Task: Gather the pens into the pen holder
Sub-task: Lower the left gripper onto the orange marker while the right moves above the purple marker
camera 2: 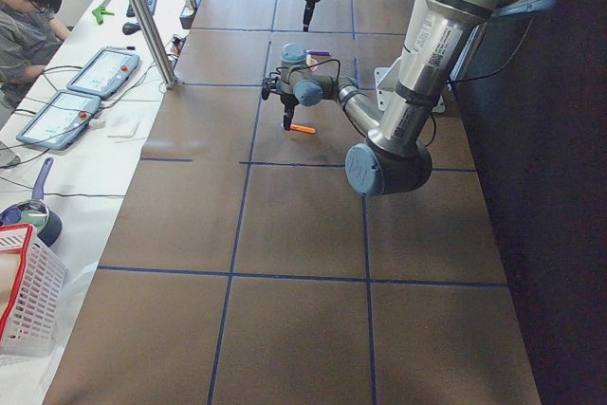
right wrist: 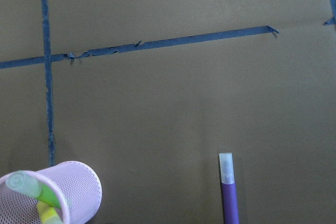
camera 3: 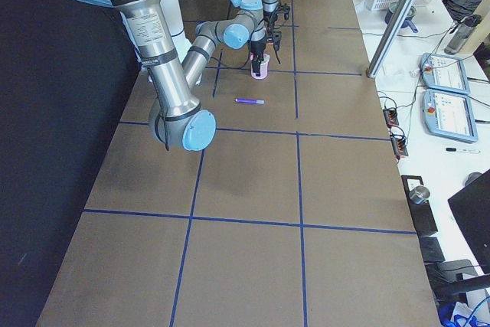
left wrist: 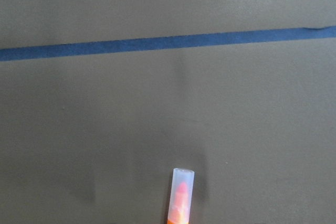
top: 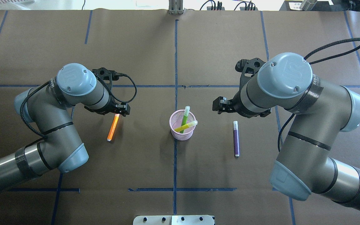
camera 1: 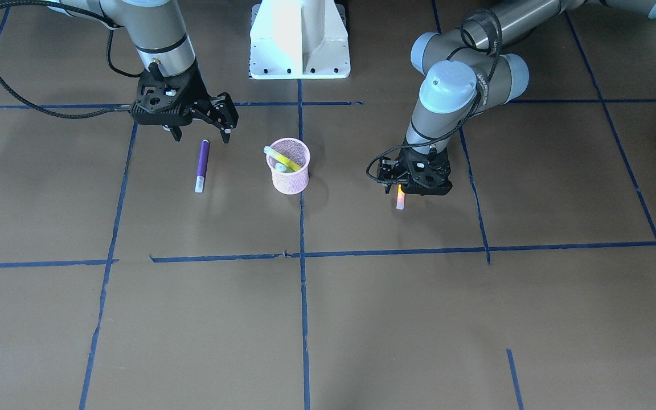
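Bright, even light falls from overhead, leaving soft, faint shadows on the brown table [camera 1: 362, 319]. The white base [camera 1: 299, 40] glares (nearly blown out); wrist views look sharp.

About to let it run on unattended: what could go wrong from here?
The left gripper sits over one end of the orange pen, not its middle; gripped there, it may swing or slip. The green pen and yellow pen lean across the cup's mouth, so another pen could strike them or tip it. The right gripper hangs open on the cup's other side; simultaneous drops might clash.
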Robot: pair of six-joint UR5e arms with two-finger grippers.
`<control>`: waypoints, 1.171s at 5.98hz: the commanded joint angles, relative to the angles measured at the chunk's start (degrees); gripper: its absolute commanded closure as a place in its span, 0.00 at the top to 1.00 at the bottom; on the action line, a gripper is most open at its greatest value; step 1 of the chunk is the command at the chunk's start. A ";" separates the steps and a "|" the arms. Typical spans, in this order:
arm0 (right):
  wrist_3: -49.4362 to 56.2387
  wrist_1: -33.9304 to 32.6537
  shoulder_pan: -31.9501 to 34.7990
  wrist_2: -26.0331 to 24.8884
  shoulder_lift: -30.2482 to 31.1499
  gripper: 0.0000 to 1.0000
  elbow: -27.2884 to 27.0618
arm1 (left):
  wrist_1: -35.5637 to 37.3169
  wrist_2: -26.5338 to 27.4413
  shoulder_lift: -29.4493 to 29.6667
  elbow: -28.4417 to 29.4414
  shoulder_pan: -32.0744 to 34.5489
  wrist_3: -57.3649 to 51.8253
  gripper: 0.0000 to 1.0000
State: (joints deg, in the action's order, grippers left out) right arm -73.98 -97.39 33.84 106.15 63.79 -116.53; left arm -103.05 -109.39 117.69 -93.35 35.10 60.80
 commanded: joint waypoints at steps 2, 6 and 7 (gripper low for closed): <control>-0.02 0.01 0.17 0.03 0.01 1.00 -0.02 | -0.05 -0.30 0.08 0.89 -0.91 0.02 0.53; -0.11 0.01 0.17 0.03 0.19 1.00 -0.19 | 0.13 -0.30 0.08 0.89 -0.91 0.02 0.44; -0.11 -0.08 0.17 0.03 0.19 1.00 -0.10 | 0.13 -0.30 0.08 0.89 -0.91 0.10 0.44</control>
State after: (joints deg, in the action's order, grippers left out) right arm -74.09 -97.42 34.03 106.17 63.98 -116.69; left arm -102.93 -109.69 117.77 -92.47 34.19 60.87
